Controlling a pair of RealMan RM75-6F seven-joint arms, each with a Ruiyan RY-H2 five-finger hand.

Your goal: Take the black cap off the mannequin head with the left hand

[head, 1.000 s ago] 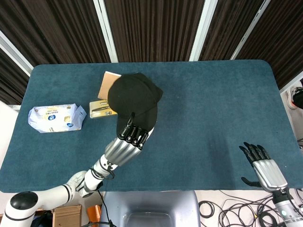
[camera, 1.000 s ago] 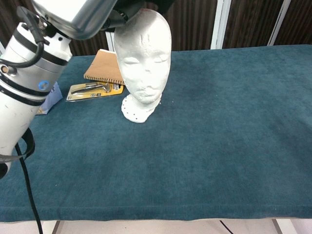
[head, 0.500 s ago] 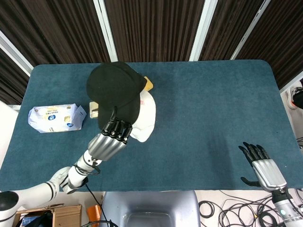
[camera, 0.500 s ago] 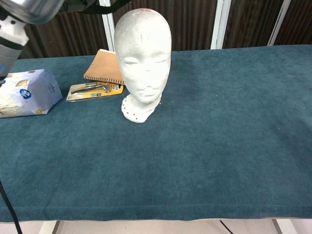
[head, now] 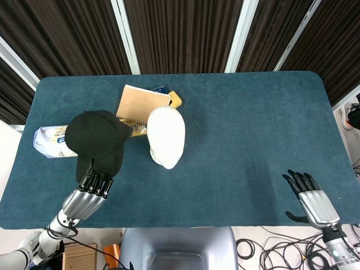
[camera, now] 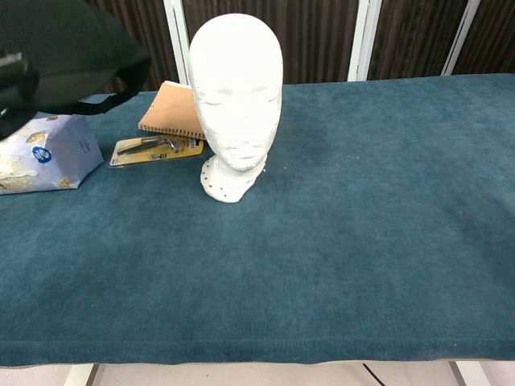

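Surface: blue carpeted table [head: 253,118]; dark slatted wall behind.
Cap: black cap [head: 95,139], off the white mannequin head [head: 166,135], held up left of it over a white packet [camera: 40,153].
Left hand [head: 90,191]: grips the cap's brim.
Right hand [head: 309,197]: fingers spread, holding nothing, at the near right edge.
Open room: table's right half.
Clutter: brown notebook [head: 140,101] behind the head.

White mannequin head [camera: 236,96] stood upright and bare on the teal tabletop [camera: 338,265], face toward the camera. Black cap [camera: 64,56] hung raised at upper left, well apart from the head, its holder not visible. Behind the head lay a brown notebook [camera: 170,111] and a yellow card pack [camera: 154,148]; a blue-and-white packet [camera: 42,154] sat at far left.
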